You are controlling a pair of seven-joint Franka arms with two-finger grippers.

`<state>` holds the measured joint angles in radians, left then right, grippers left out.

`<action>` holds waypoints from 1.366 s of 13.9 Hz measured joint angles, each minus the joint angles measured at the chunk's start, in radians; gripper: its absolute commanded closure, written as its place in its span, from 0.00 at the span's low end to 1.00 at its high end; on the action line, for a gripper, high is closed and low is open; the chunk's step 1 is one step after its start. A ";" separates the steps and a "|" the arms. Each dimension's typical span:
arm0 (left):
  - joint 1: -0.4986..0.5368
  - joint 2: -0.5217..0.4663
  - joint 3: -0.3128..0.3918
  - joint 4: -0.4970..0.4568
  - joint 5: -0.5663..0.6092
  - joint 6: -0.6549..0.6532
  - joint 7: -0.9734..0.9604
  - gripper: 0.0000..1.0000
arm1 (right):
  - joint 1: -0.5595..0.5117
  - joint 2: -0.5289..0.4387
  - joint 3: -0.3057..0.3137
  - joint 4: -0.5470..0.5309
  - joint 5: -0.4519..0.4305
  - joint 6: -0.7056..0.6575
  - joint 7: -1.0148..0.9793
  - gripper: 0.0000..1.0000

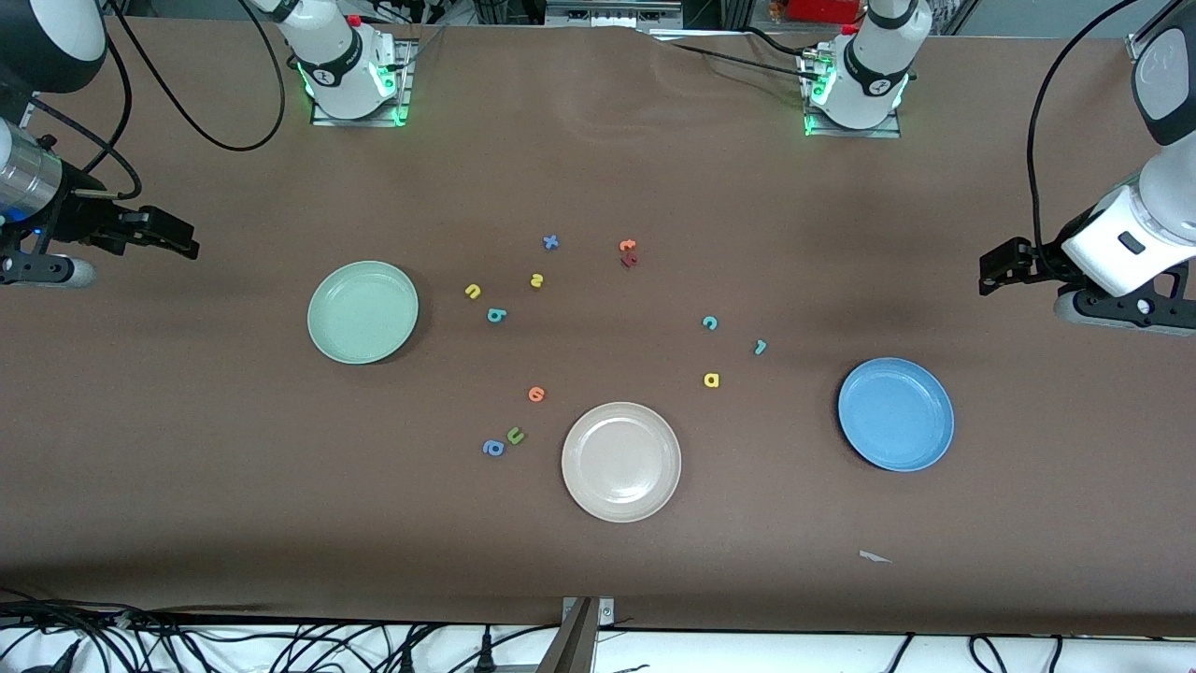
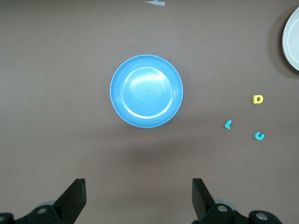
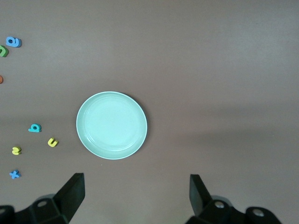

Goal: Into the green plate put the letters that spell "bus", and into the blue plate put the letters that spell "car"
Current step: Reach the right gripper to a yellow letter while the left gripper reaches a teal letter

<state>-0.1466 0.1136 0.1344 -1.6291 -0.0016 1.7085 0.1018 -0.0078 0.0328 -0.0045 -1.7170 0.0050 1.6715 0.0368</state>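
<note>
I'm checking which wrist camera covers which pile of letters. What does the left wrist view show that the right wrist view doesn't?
Only the left wrist view: the blue plate, empty, with the yellow "a", teal "r" and teal "c" beside it, plus the white plate's edge and the left claw, open.

Only the right wrist view: the green plate, empty, with the teal "b", yellow "u" and yellow "s" nearby, and the right claw, open.

Both: the brown table.

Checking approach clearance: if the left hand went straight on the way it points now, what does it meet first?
Probably the bare table. The left hand is open, pointing down just short of the blue plate; nothing lies between. Depth is unclear.
</note>
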 measured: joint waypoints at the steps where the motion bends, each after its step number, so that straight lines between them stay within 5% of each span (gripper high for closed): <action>1: 0.000 0.000 0.000 0.000 0.000 0.000 0.000 0.00 | 0.000 0.000 0.000 0.000 0.000 0.000 0.000 0.01; 8: -0.002 0.086 -0.087 -0.024 -0.002 0.060 -0.049 0.00 | 0.003 0.000 0.046 -0.010 -0.001 0.003 0.002 0.01; 13: -0.011 0.235 -0.240 -0.134 -0.003 0.342 -0.226 0.00 | 0.012 0.007 0.139 -0.090 -0.001 0.121 0.151 0.01; 19: -0.035 0.360 -0.313 -0.316 -0.002 0.708 -0.288 0.00 | 0.024 0.032 0.321 -0.381 -0.002 0.460 0.542 0.12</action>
<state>-0.1819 0.4737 -0.1790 -1.9455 -0.0041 2.4161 -0.1866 0.0161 0.0646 0.3170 -2.0984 0.0029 2.1320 0.5785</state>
